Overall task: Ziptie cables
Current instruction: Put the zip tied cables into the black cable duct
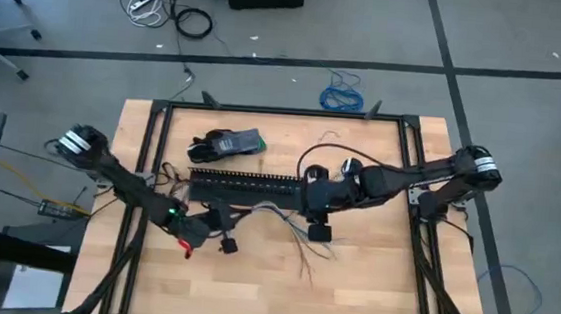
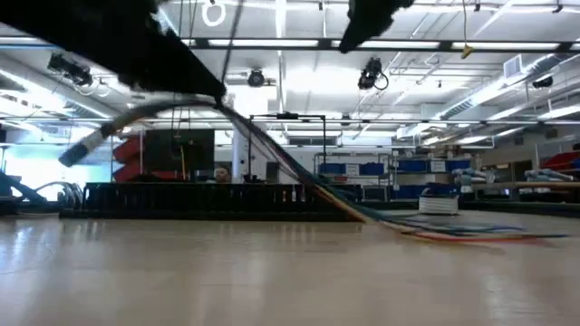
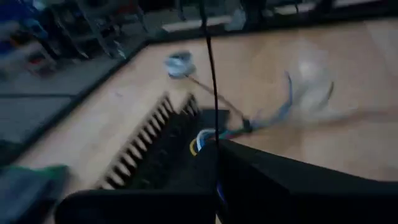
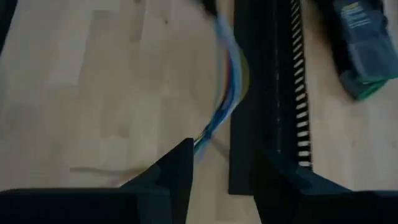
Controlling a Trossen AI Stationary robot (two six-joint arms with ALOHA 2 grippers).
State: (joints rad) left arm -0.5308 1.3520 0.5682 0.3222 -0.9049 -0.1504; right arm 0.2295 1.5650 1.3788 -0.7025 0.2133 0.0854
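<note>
Left gripper (image 1: 204, 233) just in front of the channel's (image 1: 248, 187) left end, clenched on the cables (image 1: 271, 214) near their bunched end. In the low view, bundle lifted off the table (image 1: 250, 295) there, climbing in a slant up to that dark arm, with a grey stub drooping past the grasp. From that raised end, cables running along the front of the channel toward its right end, then dropping back to the wood, splayed tips lying flat beyond and in front of the channel's right end. In the left wrist view, coloured strands showing right at the tip of the gripper, next to the channel's comb teeth, and a thin black strip (image 3: 210, 74) standing up from the same spot; not clear what it is. Right gripper (image 1: 318, 228) at the channel's right end, just in front of it, released: in the right wrist view, fingers (image 4: 180, 171) spread apart with a gap between them, blue and grey strands curving alongside the channel's edge down toward that gap, not pinched. Dark device (image 1: 229, 143) with a green end lying behind the channel's left half, well apart from the cables. No contact visible between right gripper and bundle.
</note>
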